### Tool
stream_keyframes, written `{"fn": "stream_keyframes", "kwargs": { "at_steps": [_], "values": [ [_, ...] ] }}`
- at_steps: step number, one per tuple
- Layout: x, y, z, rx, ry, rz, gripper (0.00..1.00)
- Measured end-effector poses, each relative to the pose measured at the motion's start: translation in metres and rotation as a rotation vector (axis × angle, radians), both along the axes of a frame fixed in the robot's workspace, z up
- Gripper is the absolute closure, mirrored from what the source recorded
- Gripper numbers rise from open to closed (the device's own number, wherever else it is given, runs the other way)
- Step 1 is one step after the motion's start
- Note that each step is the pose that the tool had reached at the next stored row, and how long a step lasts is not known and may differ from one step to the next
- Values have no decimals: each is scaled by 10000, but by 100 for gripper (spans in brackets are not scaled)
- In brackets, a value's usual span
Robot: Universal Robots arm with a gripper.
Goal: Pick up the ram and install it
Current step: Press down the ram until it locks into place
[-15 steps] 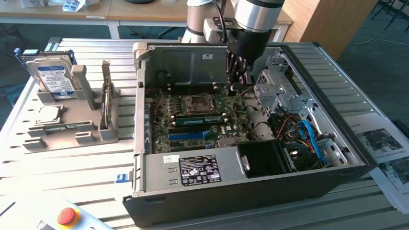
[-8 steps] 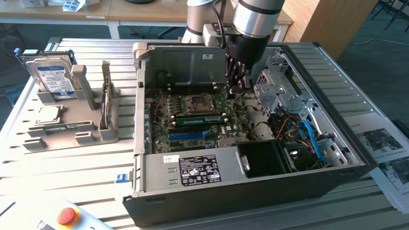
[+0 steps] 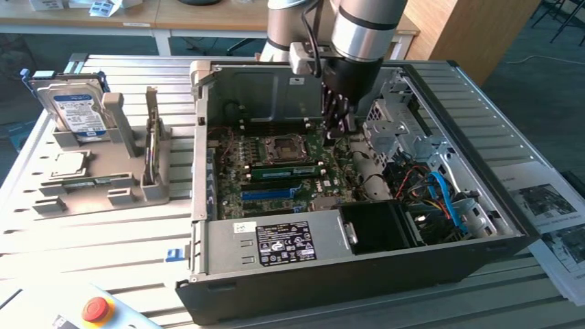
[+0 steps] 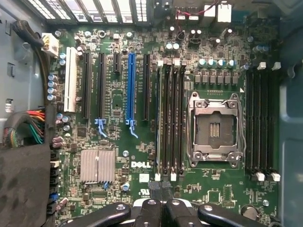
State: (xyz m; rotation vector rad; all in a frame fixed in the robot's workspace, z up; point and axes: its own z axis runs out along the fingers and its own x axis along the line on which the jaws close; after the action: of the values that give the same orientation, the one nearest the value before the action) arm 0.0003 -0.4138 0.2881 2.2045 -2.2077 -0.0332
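We see our claw closed with nothing visible between its fingers, hanging just above the motherboard, the memory slots directly below it.

Closed end effector over green motherboard, empty CPU socket, blue slot, silver heatsink

A robotics lab or test workshop: an open black desktop computer case lies on a ribbed grey metal counter, beside a grey fixture holding spare parts. A red emergency-stop button sits near, with wooden desks far behind.
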Motion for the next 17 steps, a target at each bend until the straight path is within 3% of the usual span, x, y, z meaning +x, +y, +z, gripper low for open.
{"fn": "stream_keyframes", "kwargs": {
  "at_steps": [17],
  "values": [
    [-1,0,-237,0,-8,0,89]
  ]
}}
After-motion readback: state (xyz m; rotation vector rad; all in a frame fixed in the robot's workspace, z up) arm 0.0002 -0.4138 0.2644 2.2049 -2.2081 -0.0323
